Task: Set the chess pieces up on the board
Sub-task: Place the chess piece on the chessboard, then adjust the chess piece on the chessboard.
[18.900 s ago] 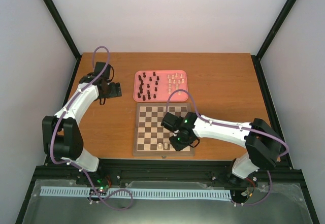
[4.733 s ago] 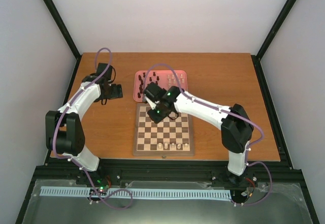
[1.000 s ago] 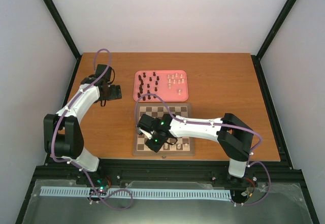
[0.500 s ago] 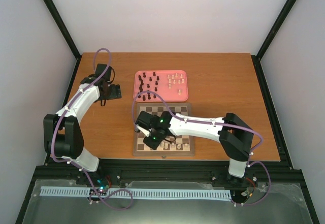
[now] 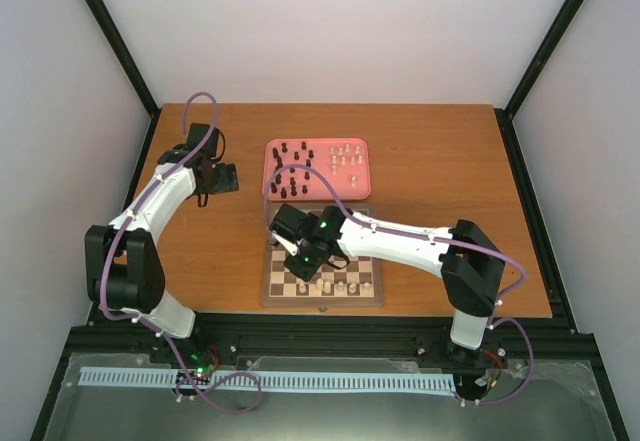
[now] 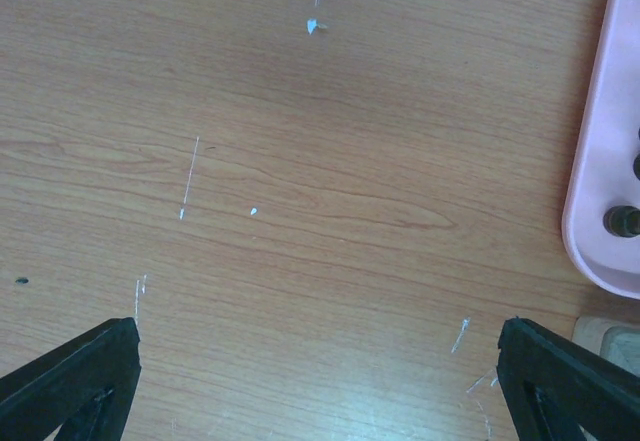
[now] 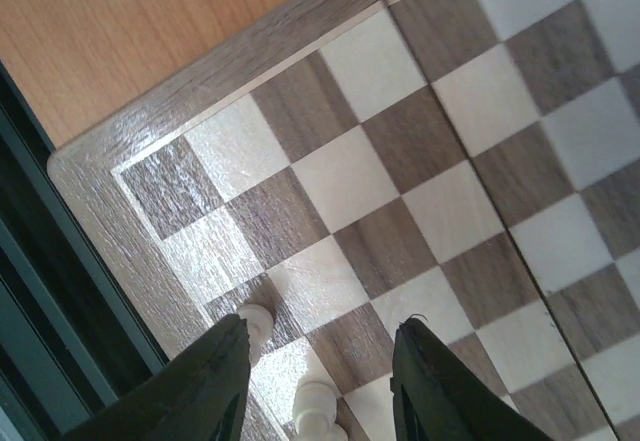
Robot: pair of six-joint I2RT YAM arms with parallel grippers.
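1. The right gripper (image 7: 322, 346) hangs over the near left corner of the chessboard (image 7: 420, 141). Its jaws are partly apart and grip nothing.
2. A cream piece (image 7: 315, 406) stands upright on the board below the raised fingers. A second cream piece (image 7: 256, 323) stands on the board, also well below the fingers.
3. The step in hand looks like letting go of a piece in the near row and getting clear of it.
4. To do that well, keep the jaws no narrower and rise straight up. Any sideways drift lower down would tip one of these slim, top-heavy figures into its neighbour.
5. Swing toward the pink tray (image 5: 317, 193) only once the fingertips are above the pieces' heads.
6. From above, a few cream pieces (image 5: 330, 286) line the board's near row, and every other square in view is bare.
7. Most of the set waits on the tray beyond the board: dark pieces (image 5: 290, 169) on its left half, cream ones on its right.
8. All the pieces are small turned figures, each narrower than a square, so each pick calls for a centred grip low on the stem.
9. The left gripper (image 6: 318, 346) is spread wide over the bare counter (image 6: 300, 161), just left of the tray, holding nothing.
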